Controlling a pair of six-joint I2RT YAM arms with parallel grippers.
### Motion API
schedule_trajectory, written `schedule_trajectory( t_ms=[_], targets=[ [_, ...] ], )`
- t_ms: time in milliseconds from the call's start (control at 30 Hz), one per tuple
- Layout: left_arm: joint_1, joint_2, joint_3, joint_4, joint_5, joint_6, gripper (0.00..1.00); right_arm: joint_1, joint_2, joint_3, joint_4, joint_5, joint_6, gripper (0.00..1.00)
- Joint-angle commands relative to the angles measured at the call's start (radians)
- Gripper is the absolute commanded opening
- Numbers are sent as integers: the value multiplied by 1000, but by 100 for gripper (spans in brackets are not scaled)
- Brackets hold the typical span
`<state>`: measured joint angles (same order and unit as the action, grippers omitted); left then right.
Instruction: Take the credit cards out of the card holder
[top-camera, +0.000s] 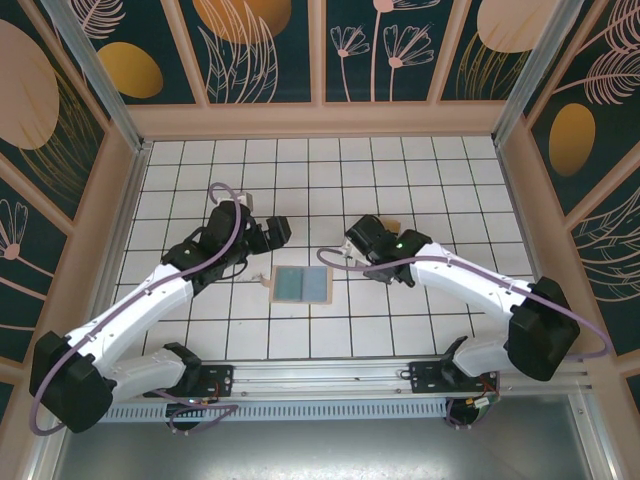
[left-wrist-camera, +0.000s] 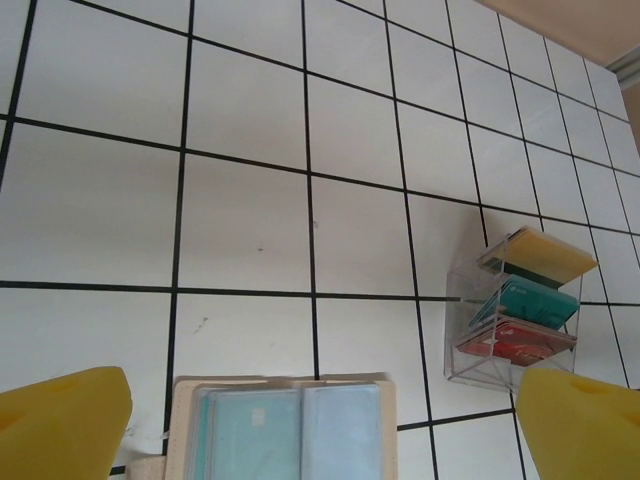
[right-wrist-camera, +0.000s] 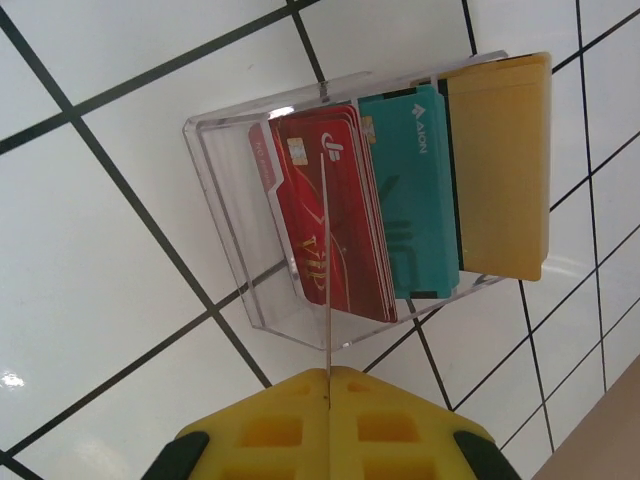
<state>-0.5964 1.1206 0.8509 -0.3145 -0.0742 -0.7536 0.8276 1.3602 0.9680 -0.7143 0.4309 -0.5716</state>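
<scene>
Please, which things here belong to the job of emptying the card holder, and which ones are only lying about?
Job: clear card holder; coloured cards standing in it.
Lying about: tan case; light blue panels inside it.

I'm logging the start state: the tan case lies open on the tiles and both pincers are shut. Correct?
Not quite. The left pincer is open: the left wrist view shows its yellow fingers far apart. The right pincer is shut, and the tan case does lie open on the tiles.
</scene>
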Motion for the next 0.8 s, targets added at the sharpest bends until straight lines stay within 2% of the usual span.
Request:
schedule_trajectory(
  t_ms=[0, 267, 767],
  targets=[
    [4, -13, -16, 16, -32, -36, 98, 5, 7, -27, 43, 47, -37, 0],
    [5, -24, -16, -4, -29, -26, 99, 4, 61, -36, 107, 96, -75, 0],
    [4, -69, -38, -29, -29, -9, 99, -5, 148, -39, 174, 86, -70, 0]
  ],
)
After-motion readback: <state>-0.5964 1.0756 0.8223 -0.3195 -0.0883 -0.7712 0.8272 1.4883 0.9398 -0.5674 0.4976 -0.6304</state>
